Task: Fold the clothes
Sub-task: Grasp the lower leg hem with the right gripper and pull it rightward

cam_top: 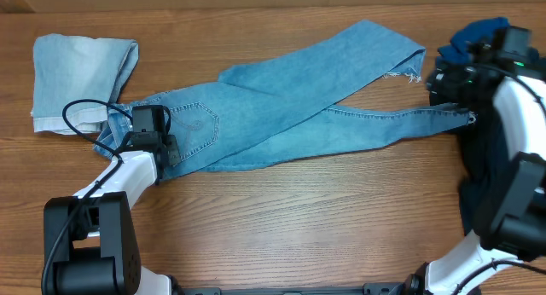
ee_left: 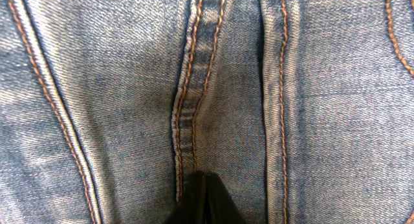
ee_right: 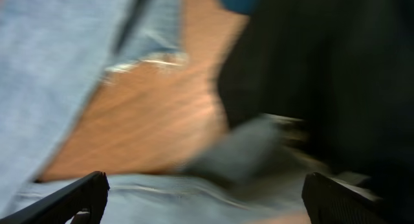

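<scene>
Jeans (cam_top: 290, 107) lie on the counter (cam_top: 299, 218), long axis left to right. Waist (cam_top: 196, 124) sits under my left end effector (cam_top: 166, 148), closed tight, hold unconfirmed. Frayed hems (cam_top: 467, 116) lie just beside my right end effector (cam_top: 445, 80), the nearer one, spread wide and empty.

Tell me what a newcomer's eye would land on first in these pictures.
The long light-blue jeans sprawl across the middle of the wooden table, legs crossed and frayed hems pointing right. The left claw is closed at their waist end, while the right claw stands wide open near the hems, beside a dark heap of garments. A folded paler denim piece lies at the far left.
</scene>
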Motion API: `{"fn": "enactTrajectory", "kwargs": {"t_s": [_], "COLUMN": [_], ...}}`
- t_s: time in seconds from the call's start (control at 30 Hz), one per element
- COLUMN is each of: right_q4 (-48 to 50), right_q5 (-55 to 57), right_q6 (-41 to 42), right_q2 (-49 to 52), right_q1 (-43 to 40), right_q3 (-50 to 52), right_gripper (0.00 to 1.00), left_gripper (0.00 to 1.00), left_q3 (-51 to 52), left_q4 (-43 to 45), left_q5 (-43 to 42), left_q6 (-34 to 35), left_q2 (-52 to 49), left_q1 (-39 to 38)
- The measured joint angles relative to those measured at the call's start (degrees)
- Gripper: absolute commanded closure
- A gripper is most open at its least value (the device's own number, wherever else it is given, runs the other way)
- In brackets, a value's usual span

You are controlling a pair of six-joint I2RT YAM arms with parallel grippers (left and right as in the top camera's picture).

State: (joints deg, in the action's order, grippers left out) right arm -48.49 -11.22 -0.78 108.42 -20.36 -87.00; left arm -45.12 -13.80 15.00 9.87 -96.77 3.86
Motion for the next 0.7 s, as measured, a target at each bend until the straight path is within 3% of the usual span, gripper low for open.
{"fn": "enactTrajectory", "kwargs": {"t_s": [0.13,0.27,0.53,0.57,0.67,0.7], "right_q4": [-1.2,1.0,3.1,3.0,2.8,2.5], "right_q5": [-7.6,-13.9,-21.7,-21.8,-22.0,-22.0], "right_q6": [-15.1,-25.8,-34.2,-34.3,-34.8,-35.1], "right_q2": [-0.9,-0.9,9.7,10.5,11.0,11.0], "right_q1": [-11.2,-12.5,-12.0,-11.9,-11.8,-11.8], "right_q3": [0.3,3.1,5.1,5.1,5.1,5.1], "right_gripper": [0.0,0.0,0.07,0.12,0.51,0.53], "left_gripper": [0.96,0.96,0.96,0.96,0.96,0.96], "left_q3": [0.0,0.0,0.0,0.0,0.0,0.0], "left_q4": [-0.1,0.1,0.2,0.2,0.2,0.2], "left_q5": [0.0,0.0,0.0,0.0,0.0,0.0], "left_q6": [0.0,0.0,0.2,0.2,0.2,0.2], "left_q2": [0.0,0.0,0.0,0.0,0.0,0.0], "left_q1": [0.0,0.0,0.0,0.0,0.0,0.0]}}
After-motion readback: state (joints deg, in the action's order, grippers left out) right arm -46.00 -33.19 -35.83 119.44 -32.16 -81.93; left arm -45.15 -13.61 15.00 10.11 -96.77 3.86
